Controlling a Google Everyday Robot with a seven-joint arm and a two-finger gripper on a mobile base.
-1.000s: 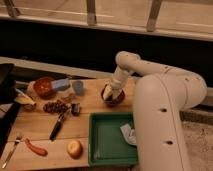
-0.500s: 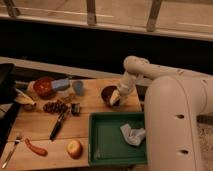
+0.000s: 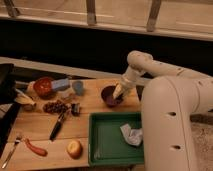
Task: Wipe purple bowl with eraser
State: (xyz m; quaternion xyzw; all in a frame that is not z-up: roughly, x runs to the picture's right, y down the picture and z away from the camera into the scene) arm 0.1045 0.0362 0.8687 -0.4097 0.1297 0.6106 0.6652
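The purple bowl (image 3: 110, 96) sits on the wooden table (image 3: 40, 130), right of centre, just behind the green tray. My gripper (image 3: 118, 92) reaches down from the white arm into the bowl's right side. A pale cream eraser (image 3: 118, 91) shows at the gripper's tip, over the bowl's inside.
A green tray (image 3: 102, 142) with a crumpled white cloth (image 3: 131, 134) lies in front of the bowl. To the left are a red-orange bowl (image 3: 43, 86), blue-grey blocks (image 3: 61, 84), grapes (image 3: 55, 107), a black-handled tool (image 3: 56, 128), an apple (image 3: 74, 148), a sausage (image 3: 36, 148) and a fork (image 3: 12, 149).
The arm has swung rightward and the gripper has shifted across the bowl from its left side to its right side, the eraser moving with it.
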